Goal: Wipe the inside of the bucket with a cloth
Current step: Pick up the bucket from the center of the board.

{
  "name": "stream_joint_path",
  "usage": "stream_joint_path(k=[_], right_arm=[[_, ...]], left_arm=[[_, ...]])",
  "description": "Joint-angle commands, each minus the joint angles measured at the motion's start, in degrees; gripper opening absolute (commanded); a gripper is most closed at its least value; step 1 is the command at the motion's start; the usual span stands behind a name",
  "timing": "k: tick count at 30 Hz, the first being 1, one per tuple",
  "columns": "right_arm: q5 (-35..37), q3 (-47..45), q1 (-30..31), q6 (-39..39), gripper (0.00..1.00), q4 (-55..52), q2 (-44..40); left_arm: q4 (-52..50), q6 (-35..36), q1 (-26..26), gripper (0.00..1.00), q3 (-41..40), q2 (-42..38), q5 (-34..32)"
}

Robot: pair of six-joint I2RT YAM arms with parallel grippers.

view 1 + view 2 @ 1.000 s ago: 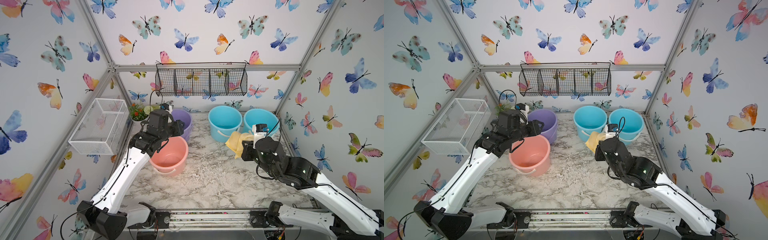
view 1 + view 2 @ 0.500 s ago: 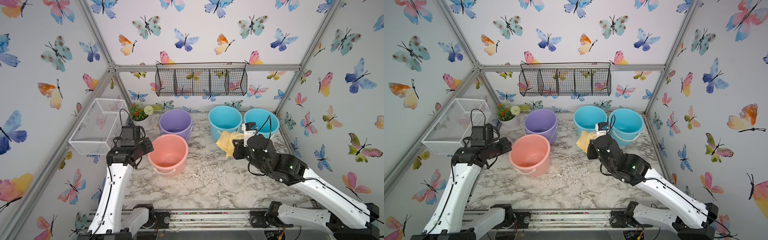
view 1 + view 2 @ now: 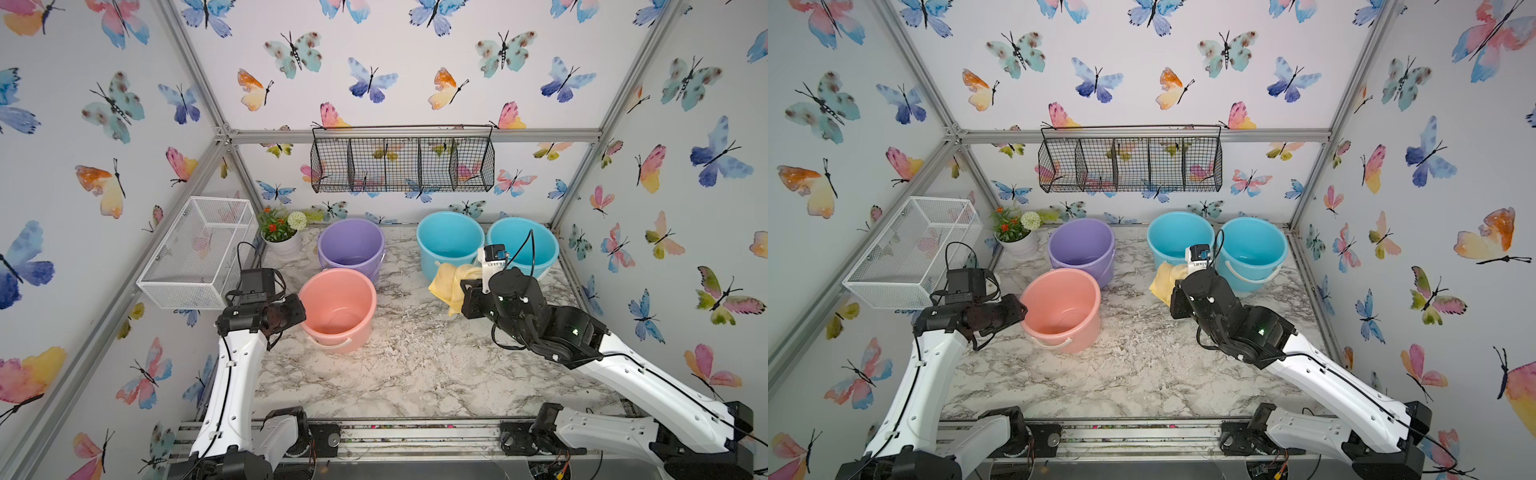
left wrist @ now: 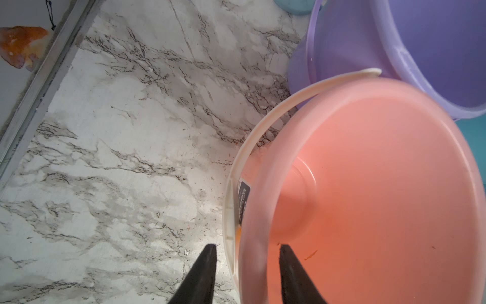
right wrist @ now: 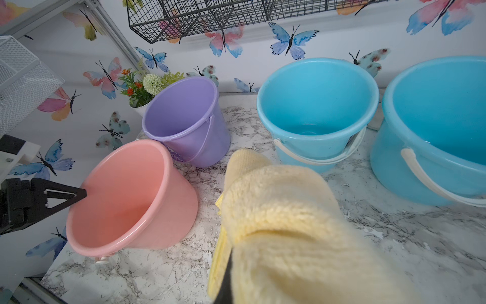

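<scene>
Fluffy pale yellow cloth point(image 5: 276, 210), bunched

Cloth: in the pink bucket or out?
Out. The cloth hangs bunched in the right gripper over the table, apart from the pink bucket, whose floor shows bare.

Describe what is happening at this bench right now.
The right gripper is shut on the pale yellow cloth, holding it up by the blue buckets. The left gripper stands open at the pink bucket, one finger inside its rim and one outside. The cloth is not yet in any bucket.
</scene>
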Motion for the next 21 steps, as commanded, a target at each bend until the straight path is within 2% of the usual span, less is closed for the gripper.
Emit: stream_joint_path(k=[1,10,18,21], right_arm=[[-0.1,1.3,0.2,-0.3,0.02,0.9,0.2],[-1.1,1.5,0.2,0.3,0.02,0.8,0.8],[-0.8,2.2,0.2,0.5,0.02,0.3,-0.1],[-0.8,2.6,0.2,0.5,0.02,0.2,-0.4]], left_arm=[[2.4,0.9,0.8,0.35,-2.0,0.6,1.4],[0.3,2.6,1.3,0.17,-0.3,3.7,4.7],[-1.8,4.4,1.0,0.06,0.9,2.0,9.3],[-3.1,4.3,-0.6,0.03,1.3,0.7,10.3]])
